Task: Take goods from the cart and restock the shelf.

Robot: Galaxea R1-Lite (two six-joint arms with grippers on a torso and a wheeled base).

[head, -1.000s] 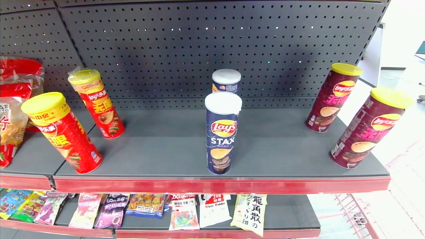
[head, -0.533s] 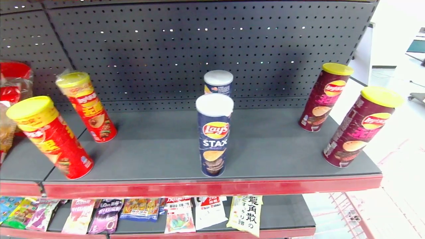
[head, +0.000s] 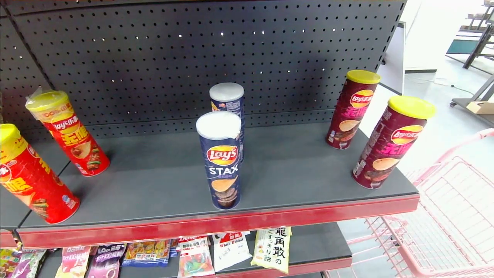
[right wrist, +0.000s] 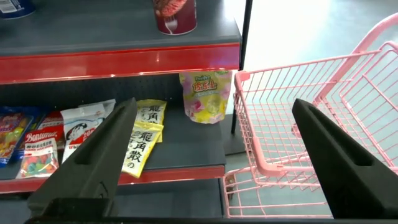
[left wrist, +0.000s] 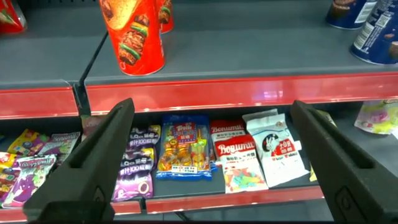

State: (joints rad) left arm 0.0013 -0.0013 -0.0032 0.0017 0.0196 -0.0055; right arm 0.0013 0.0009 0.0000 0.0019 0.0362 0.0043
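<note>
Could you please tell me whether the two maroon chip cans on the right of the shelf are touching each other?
Apart. The head view shows bare grey shelf between the rear maroon can and the front maroon can.

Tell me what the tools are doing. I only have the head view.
Observer: The left tool is open and holds nothing. It faces the snack bags on the lower shelf.
Operator: Right one?
Observer: The right tool is open too, with nothing in it. It faces the shelf's end, with the pink cart beside it.
Operator: Anything at the back of that lower shelf?
Observer: A yellow-green bag sits at the back near the right end, behind the flat yellow packets.
</note>
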